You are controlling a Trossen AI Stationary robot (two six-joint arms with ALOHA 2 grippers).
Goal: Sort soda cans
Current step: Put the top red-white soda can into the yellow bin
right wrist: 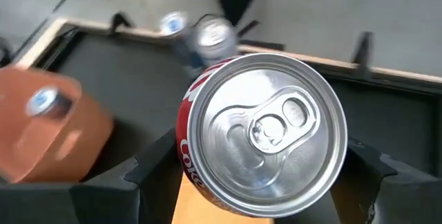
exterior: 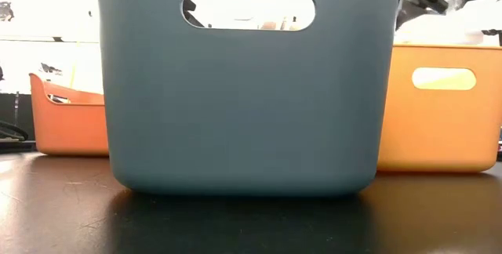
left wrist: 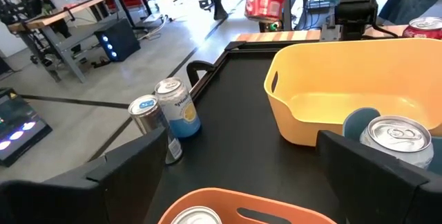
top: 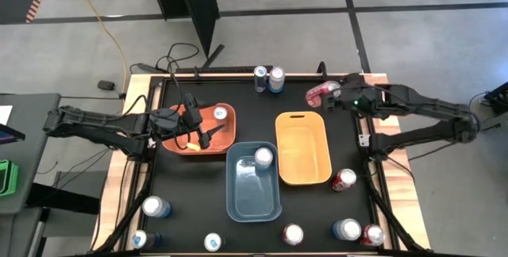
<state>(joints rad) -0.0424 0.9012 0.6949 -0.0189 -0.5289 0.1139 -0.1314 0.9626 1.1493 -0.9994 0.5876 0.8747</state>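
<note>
Black tabletop: right gripper (top: 332, 94) clamps a red cola can (top: 319, 93) beyond the yellow bin (top: 302, 147); released early, it misses. Left gripper (top: 208, 134), jaws wide, waits.

Glossy metal red can (right wrist: 266, 137), smooth matt plastic blue bin (exterior: 243, 97), matt black tabletop (top: 198, 201).

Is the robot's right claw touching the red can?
Touching. The right wrist view shows the right gripper with a finger on each side of the red can, gripping it above the table.
</note>
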